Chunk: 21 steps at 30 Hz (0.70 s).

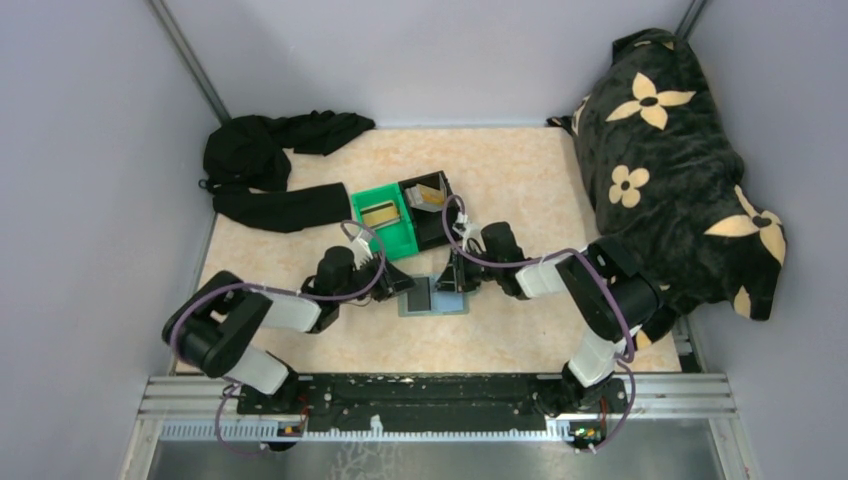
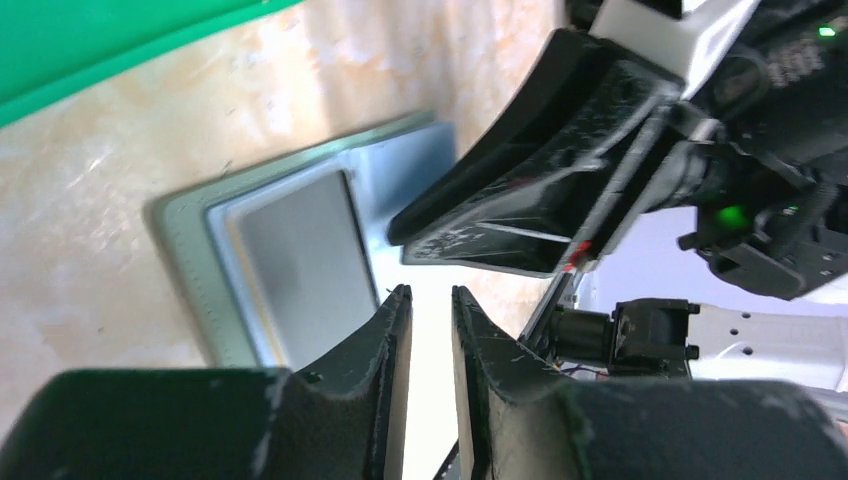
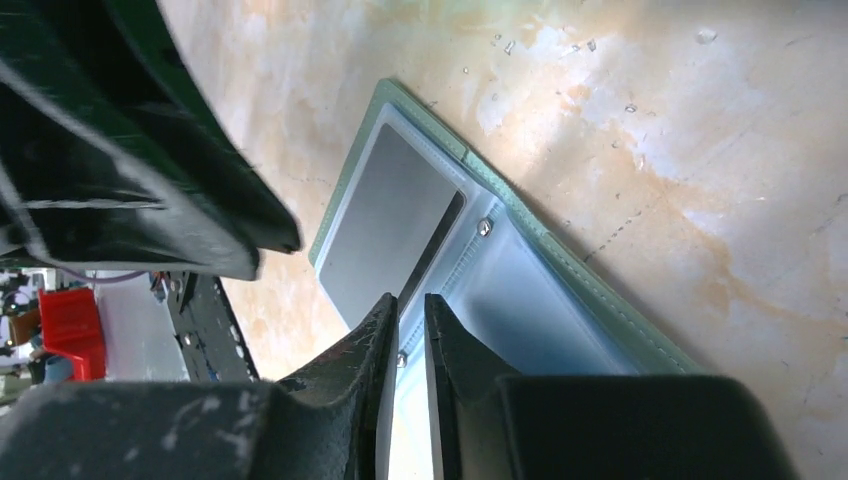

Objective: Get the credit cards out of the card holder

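Far to the left of the card holder [image 1: 450,304], a black cloth [image 1: 265,165] lies in a heap on the table [image 1: 520,170]. The left gripper [image 1: 398,286] comes in low from the left, and its tips are at the card holder's left edge. In the left wrist view, the left gripper [image 2: 430,300] has its two fingers nearly together, with just a thin bright gap between them. I cannot tell if anything thin is pinched in there. Just behind the card holder's left side sits the green bin [image 1: 388,228] with a tan-gold card [image 1: 380,213] inside it. The card holder lies open and flat in the middle, between the two grippers. Its left half holds a grey card [image 1: 420,296], tucked under a clear pocket [image 3: 540,320]. Behind the card holder's right side is the black bin [image 1: 440,215], touching the green bin, and a second card [image 1: 428,195] rests in it. The right gripper [image 1: 456,281] reaches in low over the card holder from the right. In the right wrist view, the right gripper [image 3: 410,305] has its tips right on the clear pocket, just beside the grey card's edge. Its fingers are also almost together, and I cannot tell if they hold the pocket or a card. Far to the right of the card holder lies a dark flowered blanket [image 1: 670,150].
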Each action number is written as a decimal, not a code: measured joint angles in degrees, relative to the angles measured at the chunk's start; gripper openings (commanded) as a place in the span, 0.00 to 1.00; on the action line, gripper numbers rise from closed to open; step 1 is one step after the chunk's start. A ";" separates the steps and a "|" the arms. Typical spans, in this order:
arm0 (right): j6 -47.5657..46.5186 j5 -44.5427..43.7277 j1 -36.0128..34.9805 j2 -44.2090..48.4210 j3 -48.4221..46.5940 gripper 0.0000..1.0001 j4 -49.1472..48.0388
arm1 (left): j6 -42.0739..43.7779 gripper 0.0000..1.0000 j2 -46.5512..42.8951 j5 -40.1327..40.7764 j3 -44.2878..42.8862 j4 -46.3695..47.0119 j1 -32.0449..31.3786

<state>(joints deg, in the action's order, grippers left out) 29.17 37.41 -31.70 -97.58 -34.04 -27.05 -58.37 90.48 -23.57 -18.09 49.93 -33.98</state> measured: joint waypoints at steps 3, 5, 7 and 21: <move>0.66 -0.02 0.00 0.00 0.00 0.12 -0.87 | 2.97 0.28 -6.23 1.27 -1.05 -5.57 0.00; 1.01 -0.02 0.00 0.00 0.00 0.11 -1.20 | 4.66 0.28 -8.26 2.38 -1.99 -8.79 0.00; 1.42 -0.02 0.00 0.00 0.04 0.10 -1.60 | 6.49 0.28 -8.81 3.87 -3.06 -12.98 0.00; 1.90 -0.22 0.00 0.00 0.31 0.09 -2.12 | 7.17 0.27 -0.42 6.73 -6.10 -16.06 -1.97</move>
<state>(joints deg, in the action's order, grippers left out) 31.07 37.19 -31.70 -97.58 -33.74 -29.17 -51.20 90.06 -16.84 -24.18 33.87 -35.94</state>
